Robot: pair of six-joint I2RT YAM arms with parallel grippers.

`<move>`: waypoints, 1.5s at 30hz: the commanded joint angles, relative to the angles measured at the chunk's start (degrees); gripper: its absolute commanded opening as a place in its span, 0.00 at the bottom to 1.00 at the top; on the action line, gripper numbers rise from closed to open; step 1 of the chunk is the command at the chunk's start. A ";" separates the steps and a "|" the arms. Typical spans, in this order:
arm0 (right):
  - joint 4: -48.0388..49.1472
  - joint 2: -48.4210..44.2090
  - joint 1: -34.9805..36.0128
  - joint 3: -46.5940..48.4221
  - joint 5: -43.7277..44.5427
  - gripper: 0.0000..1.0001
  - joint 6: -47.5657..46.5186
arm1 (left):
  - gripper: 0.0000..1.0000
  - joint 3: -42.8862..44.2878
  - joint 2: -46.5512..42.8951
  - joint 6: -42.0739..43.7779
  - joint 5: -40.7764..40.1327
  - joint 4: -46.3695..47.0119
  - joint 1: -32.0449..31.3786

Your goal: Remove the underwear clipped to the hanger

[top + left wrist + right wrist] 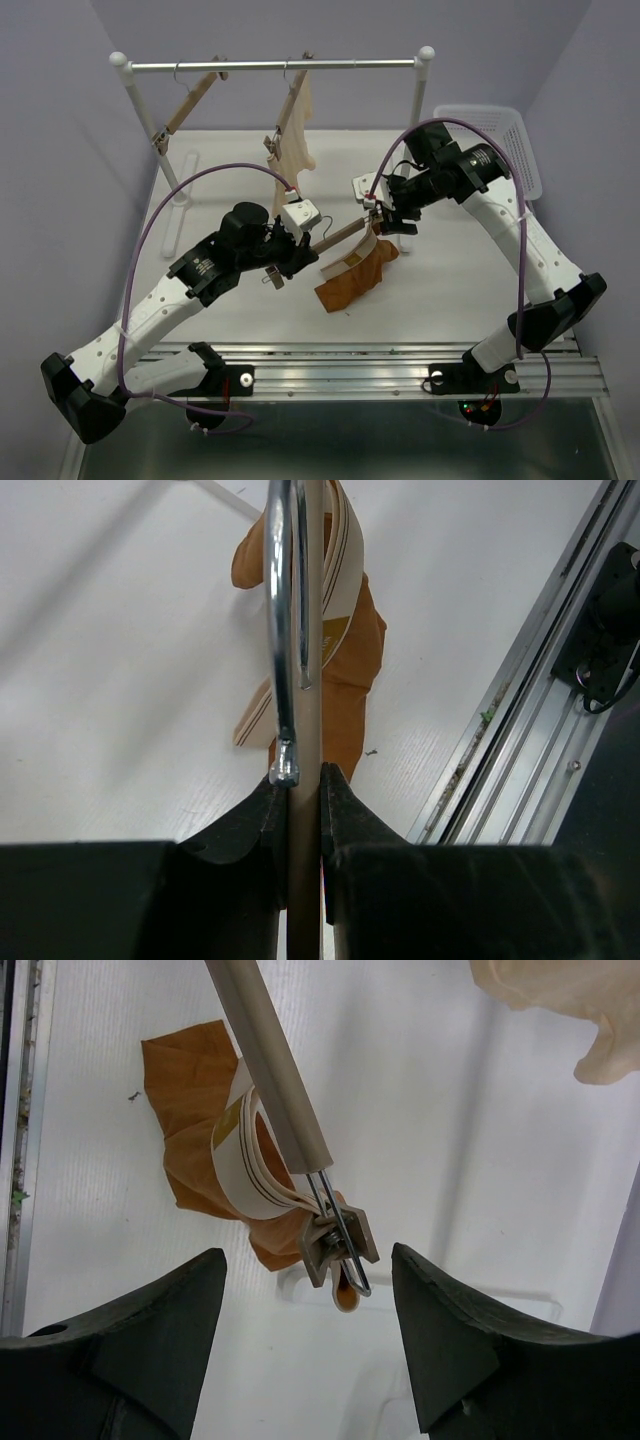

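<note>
The rust-brown underwear [357, 277] with a cream striped waistband lies partly on the table, still pinched at one end by a clip [338, 1243] of the wooden hanger [342, 235]. My left gripper [292, 250] is shut on the hanger's bar [304, 810], with the wire hook [283, 630] beside it. My right gripper [385, 222] is open, its fingers [160, 1320] either side of the clip and not touching it. The underwear also shows in the left wrist view [352, 670] and the right wrist view [195, 1110].
A rail [275, 66] at the back carries an empty hanger [185, 105] and a hanger with a cream-beige garment [296, 130]. A white basket [495, 135] stands at the far right. An aluminium frame [380, 370] runs along the table's near edge.
</note>
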 commanded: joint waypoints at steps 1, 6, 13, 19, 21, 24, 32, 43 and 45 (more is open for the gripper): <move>-0.19 -1.14 0.37 1.48 -2.59 0.71 -1.80 | 0.00 1.19 -0.81 1.20 1.41 2.70 0.18; -0.19 -0.88 0.37 0.61 -4.18 0.67 -3.21 | 0.00 1.01 -1.08 1.20 1.85 2.70 0.18; -1.94 0.26 0.37 1.48 -5.23 0.57 -4.44 | 0.00 1.01 -1.69 1.20 2.82 3.05 0.18; -3.00 0.70 0.37 1.40 -3.92 0.44 -5.05 | 0.00 1.01 -1.87 1.20 3.25 3.14 0.18; -2.82 0.88 0.37 1.13 -3.21 0.44 -4.79 | 0.00 1.01 -1.96 1.38 3.61 3.14 0.18; -3.17 1.40 0.37 1.40 -2.69 0.47 -4.88 | 0.00 1.01 -1.96 1.47 3.61 3.22 0.18; -5.02 2.46 0.37 2.89 -2.60 0.31 -5.67 | 0.00 0.83 -1.78 1.55 3.78 3.22 0.18; -1.51 1.06 0.37 1.49 -3.56 0.01 -2.86 | 0.00 1.10 -1.34 -0.38 -0.53 4.19 0.18; 1.38 0.79 0.37 1.05 -3.48 0.01 0.37 | 0.00 1.19 -1.17 -0.73 -1.13 4.54 0.18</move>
